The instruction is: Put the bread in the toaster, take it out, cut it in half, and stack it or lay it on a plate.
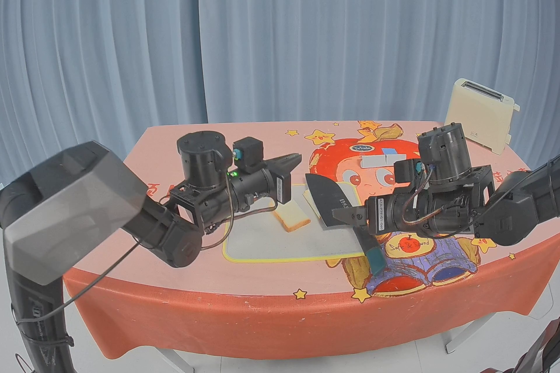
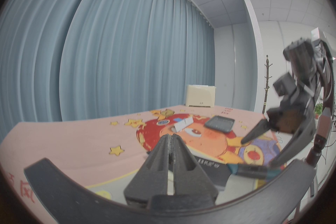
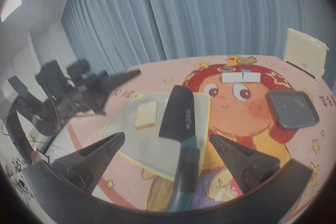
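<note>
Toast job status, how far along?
Done: bread slice lies whole on the cutting board, out of the toaster. In hand: right gripper open astride the knife handle, not gripping; left gripper shut near the bread. To do: cut, move halves to the dark tray.

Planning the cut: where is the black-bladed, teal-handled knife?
In the head view the black-bladed knife lies on the right part of the white cutting board, right of the bread slice, its teal handle overhanging below the open right gripper.
</note>
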